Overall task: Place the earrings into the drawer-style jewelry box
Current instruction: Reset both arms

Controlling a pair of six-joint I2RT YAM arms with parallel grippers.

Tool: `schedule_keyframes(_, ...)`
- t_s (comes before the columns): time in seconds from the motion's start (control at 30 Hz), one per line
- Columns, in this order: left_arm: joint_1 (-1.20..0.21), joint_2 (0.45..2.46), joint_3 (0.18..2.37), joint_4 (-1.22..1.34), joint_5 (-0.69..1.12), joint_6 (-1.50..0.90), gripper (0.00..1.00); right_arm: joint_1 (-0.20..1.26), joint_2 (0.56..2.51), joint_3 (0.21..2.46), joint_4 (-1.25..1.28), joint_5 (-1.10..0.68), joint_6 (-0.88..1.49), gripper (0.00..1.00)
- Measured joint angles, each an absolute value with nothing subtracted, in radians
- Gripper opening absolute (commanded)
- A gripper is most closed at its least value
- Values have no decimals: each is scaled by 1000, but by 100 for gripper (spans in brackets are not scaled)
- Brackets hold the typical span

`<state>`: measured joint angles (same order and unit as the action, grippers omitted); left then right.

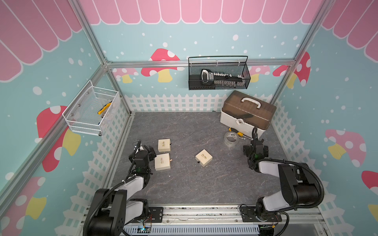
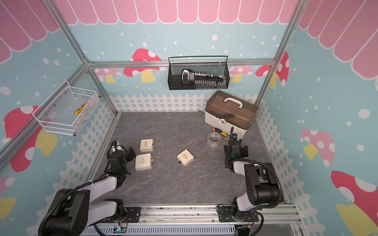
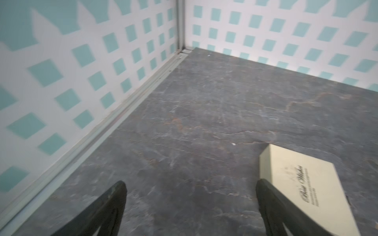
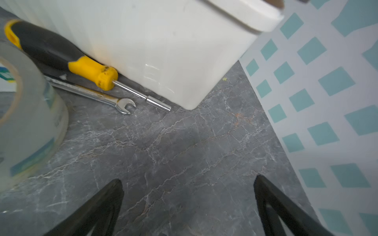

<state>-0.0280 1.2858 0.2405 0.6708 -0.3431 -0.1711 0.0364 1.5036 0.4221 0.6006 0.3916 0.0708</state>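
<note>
Your left end effector and right end effector hang spread, empty, at nine and three o'clock; jewelry boxes look shut, earrings unseen, possibly done.

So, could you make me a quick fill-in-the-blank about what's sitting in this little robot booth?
1. The grey marbled tabletop carries ___ small beige square boxes.
2. The white toolbox has a see-through lid coloured ___.
3. The silver wrench lies beside a screwdriver with a black and ___ handle.
4. The left gripper and the right gripper both stand ___, holding nothing.
Missing words: three; brown; yellow; open.
</note>
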Motion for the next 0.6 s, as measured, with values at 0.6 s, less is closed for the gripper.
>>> schedule_keyframes(0.6,-23,1532,382,840,-175,-93,99,26,1523,346,884,177,41,100)
